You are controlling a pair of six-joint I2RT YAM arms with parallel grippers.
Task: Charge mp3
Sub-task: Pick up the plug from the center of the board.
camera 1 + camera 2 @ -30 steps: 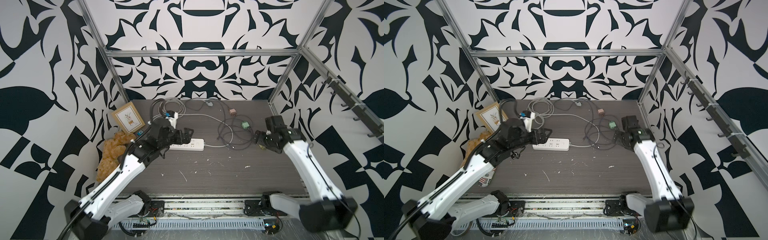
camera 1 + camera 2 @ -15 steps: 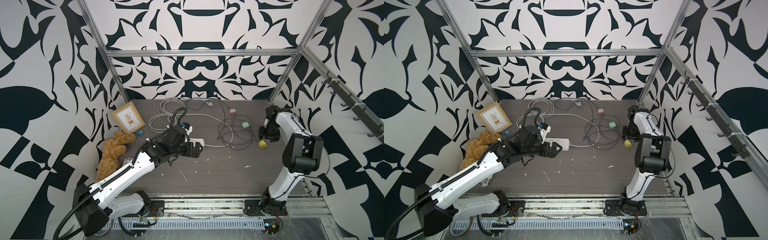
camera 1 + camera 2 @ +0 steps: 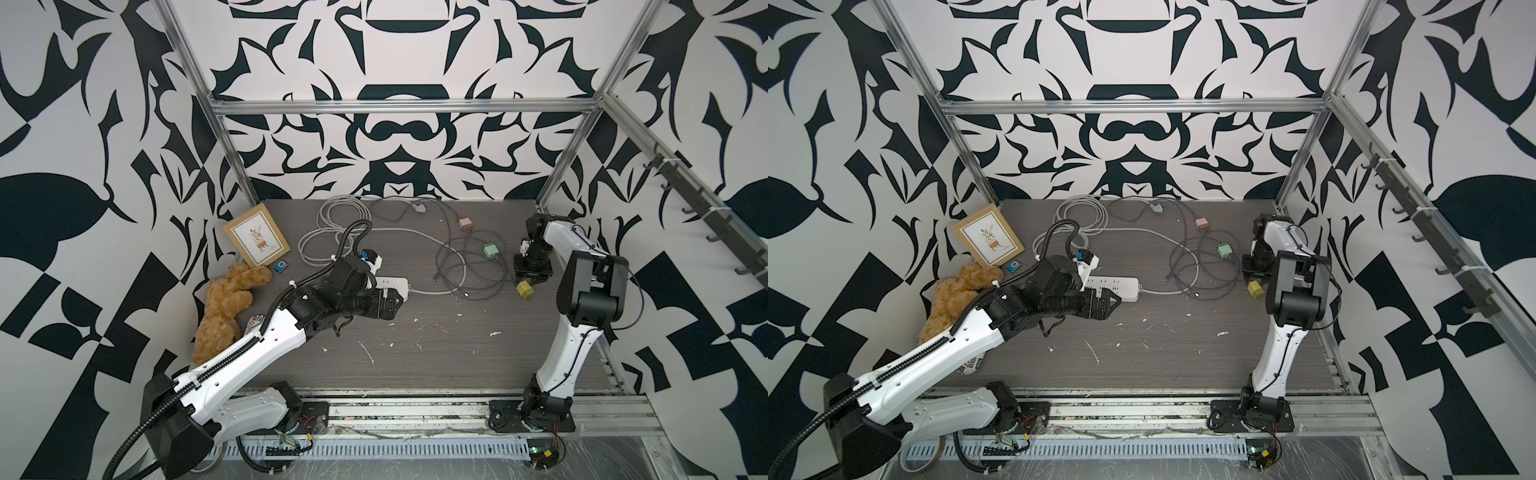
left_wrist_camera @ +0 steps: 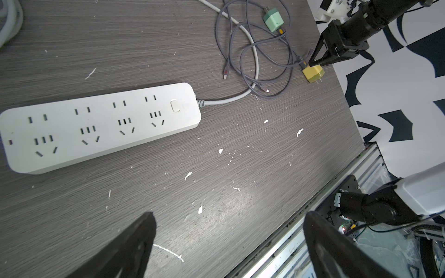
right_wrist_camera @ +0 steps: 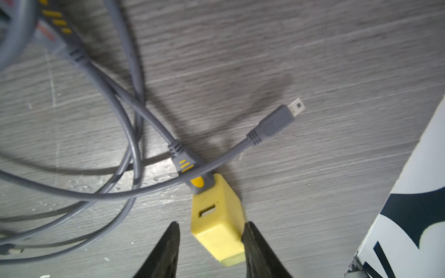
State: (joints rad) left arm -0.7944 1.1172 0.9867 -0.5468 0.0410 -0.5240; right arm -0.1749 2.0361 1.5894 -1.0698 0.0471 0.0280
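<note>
Charging barely begun: the blue mp3 (image 3: pixel 281 266) (image 3: pixel 1014 266) lies uncabled, middle left in both top views, by a picture frame (image 3: pixel 256 235). The right gripper (image 5: pixel 211 225) straddles the unplugged yellow charger cube (image 5: pixel 216 216), not yet clamped; the left gripper (image 4: pixel 230 214) gapes empty.

Overhead stereo pair, close wrist views share yellow charger (image 4: pixel 312 73) (image 5: pixel 218 223)
</note>
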